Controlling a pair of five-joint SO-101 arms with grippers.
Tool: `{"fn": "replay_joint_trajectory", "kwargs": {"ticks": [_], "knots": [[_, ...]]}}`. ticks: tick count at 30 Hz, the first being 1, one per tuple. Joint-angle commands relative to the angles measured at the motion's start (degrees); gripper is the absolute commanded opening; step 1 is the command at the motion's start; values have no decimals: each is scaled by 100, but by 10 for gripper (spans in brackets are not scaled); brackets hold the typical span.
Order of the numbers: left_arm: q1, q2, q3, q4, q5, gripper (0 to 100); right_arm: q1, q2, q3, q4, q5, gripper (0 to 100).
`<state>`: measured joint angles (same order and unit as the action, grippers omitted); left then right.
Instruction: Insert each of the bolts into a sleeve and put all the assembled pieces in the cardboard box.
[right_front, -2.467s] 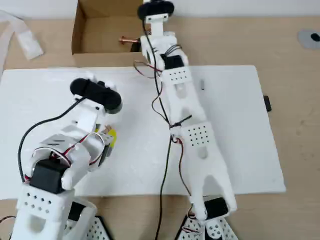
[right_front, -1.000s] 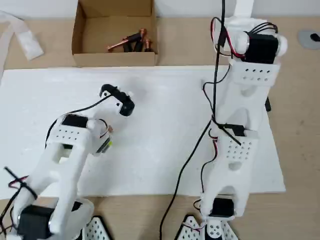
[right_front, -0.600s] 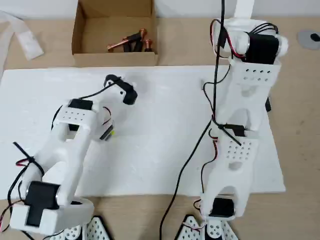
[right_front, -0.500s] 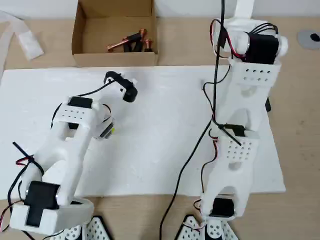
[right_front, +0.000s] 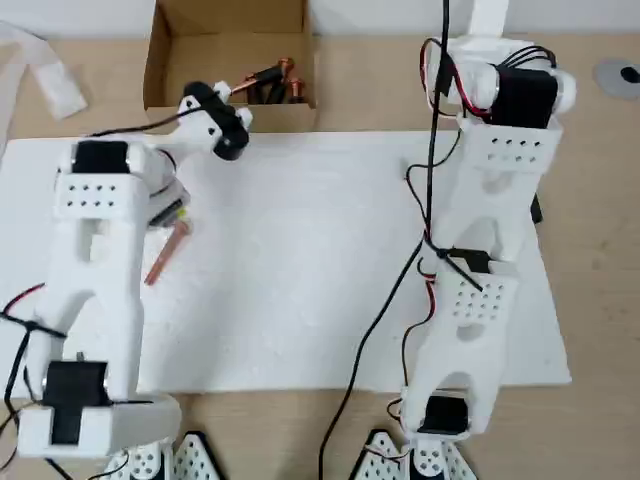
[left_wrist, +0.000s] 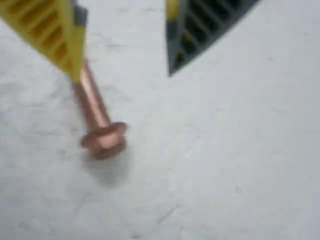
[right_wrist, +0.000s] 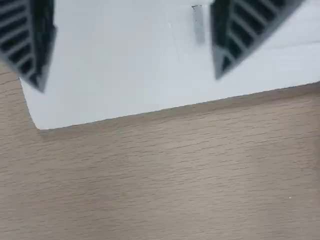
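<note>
Loose bolt (right_front: 165, 255) lies flat on the left part of the white pad (right_front: 300, 280), on the near side of the cardboard box (right_front: 155, 90), head toward the far edge. Left gripper (left_wrist: 124, 72) hangs right over it, fingers spread apart and clamping nothing; the shank runs in under the tip of the yellow finger (left_wrist: 50, 30), the flanged head sticks out free, and the dark finger is well clear. Right gripper (right_wrist: 129, 80) sits over the far right edge of the pad where it meets the bench (right_front: 590, 250), fingers wide open, empty, with a small dark grey piece (right_wrist: 197, 22), probably a sleeve, on the pad between them. Handling guess: copper-coloured metal, so stiff, small, light, smooth and round, likely to roll or skid on the pad and to slip if pinched at the head. Best hold looks like across the shank near its middle, fingers square to its length, leaving the tip free for the sleeve. Count: one loose bolt, one probable loose sleeve, one box, and about three assembled pieces (right_front: 265, 85) in the box's right end, overlapping so the count is not certain.
</note>
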<state>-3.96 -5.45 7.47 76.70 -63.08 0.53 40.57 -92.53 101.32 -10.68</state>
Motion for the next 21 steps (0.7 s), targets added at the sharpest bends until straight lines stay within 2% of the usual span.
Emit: {"fn": "replay_joint_trajectory", "kwargs": {"ticks": [1, 6, 14, 21], "knots": [[-97, 567, -484, 79, -88, 126, 127, -22, -295, 97, -44, 246], [-18, 1165, -738, 185, 580, 126, 119, 127, -295, 79, -44, 246], [-255, 1209, -730, 369, 457, 126, 110, 409, -295, 70, -44, 246], [-387, 1209, -193, 334, 448, 126, 119, 532, -295, 70, -44, 246]]}}
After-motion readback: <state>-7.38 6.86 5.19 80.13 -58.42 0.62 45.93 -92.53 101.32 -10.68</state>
